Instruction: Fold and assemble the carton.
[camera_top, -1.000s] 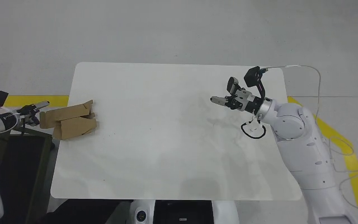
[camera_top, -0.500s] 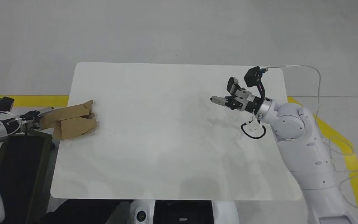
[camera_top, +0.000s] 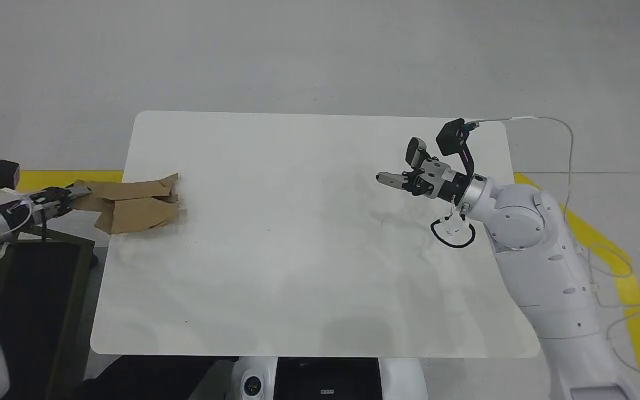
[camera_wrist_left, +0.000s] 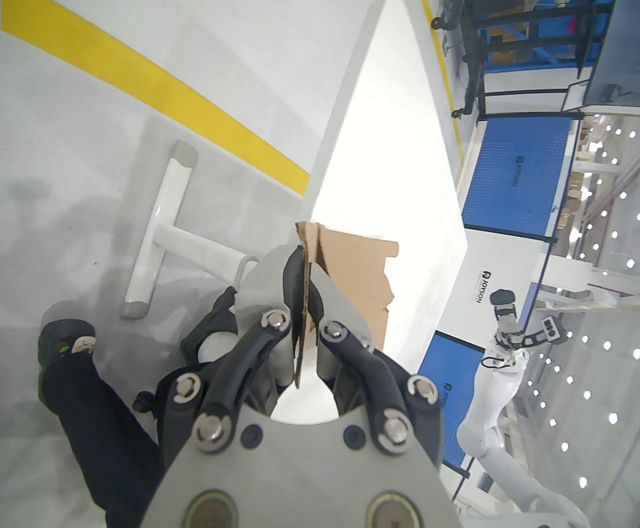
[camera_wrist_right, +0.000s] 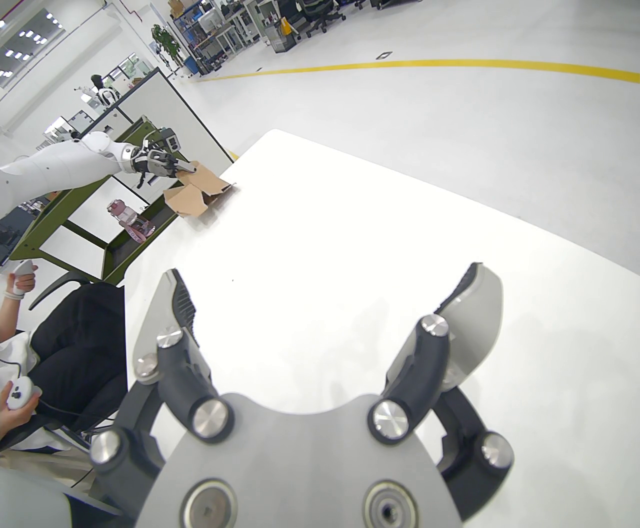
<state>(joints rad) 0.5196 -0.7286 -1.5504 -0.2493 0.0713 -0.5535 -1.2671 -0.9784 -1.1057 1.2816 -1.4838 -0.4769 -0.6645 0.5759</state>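
Barely begun: crumpled brown cardboard carton (camera_top: 140, 207) not squared up, flaps loose, all folding and closing left to do. Left hand (camera_wrist_left: 302, 280) pinched narrow on edge of one flap, just off the bench side. Carton lying across left edge of white bench (camera_top: 300, 260), partly overhanging. Farther across, right hand (camera_wrist_right: 325, 295) spread wide, empty, above bench, well apart from carton.
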